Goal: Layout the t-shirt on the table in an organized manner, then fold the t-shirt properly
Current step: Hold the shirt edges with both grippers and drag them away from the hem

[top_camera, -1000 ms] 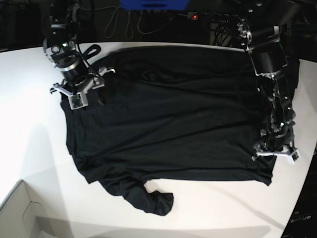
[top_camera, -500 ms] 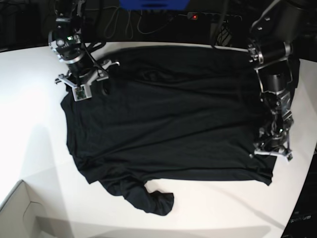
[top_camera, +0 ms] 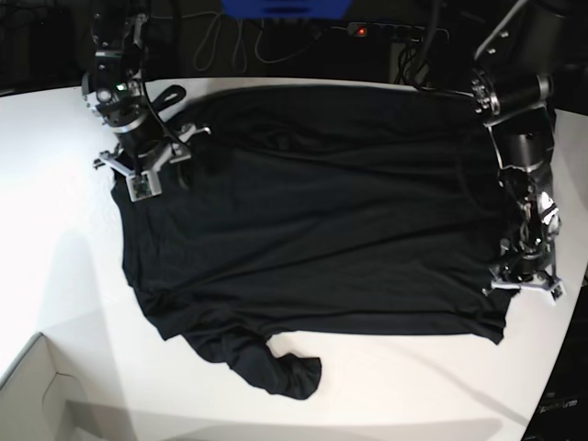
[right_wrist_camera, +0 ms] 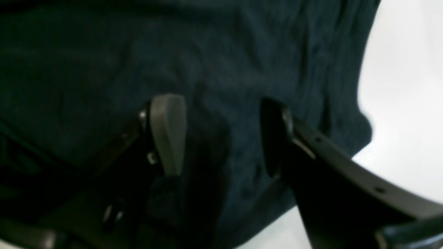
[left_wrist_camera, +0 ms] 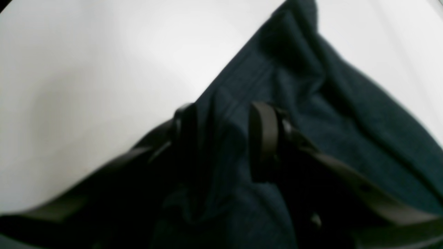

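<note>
black, thin, soft fabric of the t-shirt (top_camera: 312, 230) lies spread on the wide white matte table (top_camera: 55, 266), its long axis running 3 to 9 o'clock. our left gripper (left_wrist_camera: 225, 138) straddles a raised fold at the 3 o'clock edge, jaws part closed; grip uncertain. our right gripper (right_wrist_camera: 221, 135) stands wide over cloth at 10 o'clock, holding nothing, likely to stretch it flat.

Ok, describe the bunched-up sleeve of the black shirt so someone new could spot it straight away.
Start at the white table, where the black t-shirt lies spread out. Follow its near edge towards the cardboard box corner. The crumpled sleeve juts out there onto bare table; it is the only lumpy, rolled part, the rest lying mostly flat.
</note>
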You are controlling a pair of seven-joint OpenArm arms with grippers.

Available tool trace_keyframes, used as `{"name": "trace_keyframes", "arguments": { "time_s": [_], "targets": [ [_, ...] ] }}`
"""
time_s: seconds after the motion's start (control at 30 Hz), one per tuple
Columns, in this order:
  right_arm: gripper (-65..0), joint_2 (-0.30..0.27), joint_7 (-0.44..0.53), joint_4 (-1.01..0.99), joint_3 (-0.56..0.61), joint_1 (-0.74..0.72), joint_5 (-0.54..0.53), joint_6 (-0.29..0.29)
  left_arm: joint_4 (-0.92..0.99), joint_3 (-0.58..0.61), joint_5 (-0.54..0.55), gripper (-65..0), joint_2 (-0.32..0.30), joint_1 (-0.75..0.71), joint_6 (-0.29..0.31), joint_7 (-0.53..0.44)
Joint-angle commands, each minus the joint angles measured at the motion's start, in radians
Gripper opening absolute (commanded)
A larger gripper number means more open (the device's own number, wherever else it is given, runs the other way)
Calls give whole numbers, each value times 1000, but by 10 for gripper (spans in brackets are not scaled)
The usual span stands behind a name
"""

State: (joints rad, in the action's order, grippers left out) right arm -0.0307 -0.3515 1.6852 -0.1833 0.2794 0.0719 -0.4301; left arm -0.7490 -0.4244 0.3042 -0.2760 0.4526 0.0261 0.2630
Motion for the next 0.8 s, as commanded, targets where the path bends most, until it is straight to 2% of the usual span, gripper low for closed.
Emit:
{"name": "trace_keyframes", "arguments": {
  "time_s": [0.0,0.1,0.2,0.27,0.4,0.5,0.67,0.77],
  "targets": [
    [-303,-5,25,3,-3,-21,-10,-2,-59,-1,3,-408,-16,22,5,-31],
    [-303,-21,22,-44,-5,-65,-10,-2,-180,-1,13,-408,13,-33,5,-31],
    [-303,-33,-28,-95,-5,-110,-10,0,-323,3,31,-408,30,-107,5,-21],
    [-303,-39,-57,-139,-15,-138,-10,1,-429,0,33,-408,34,-157,5,35],
    [-303,-44,-57,-234,-83,-179,-10,1,-613,-3,71,-408,60,-275,5,173],
    [-303,-48,-56,-288,-127,-203,-10,1,-712,-3,103,-408,65,-364,5,223],
    [-303,-48,-56,-336,-193,-242,-10,1,-755,6,115,-408,71,-489,5,230],
    [-303,-48,-54,-320,-189,-243,-10,-2,-689,6,106,-408,105,-506,11,227]
  ]
}}
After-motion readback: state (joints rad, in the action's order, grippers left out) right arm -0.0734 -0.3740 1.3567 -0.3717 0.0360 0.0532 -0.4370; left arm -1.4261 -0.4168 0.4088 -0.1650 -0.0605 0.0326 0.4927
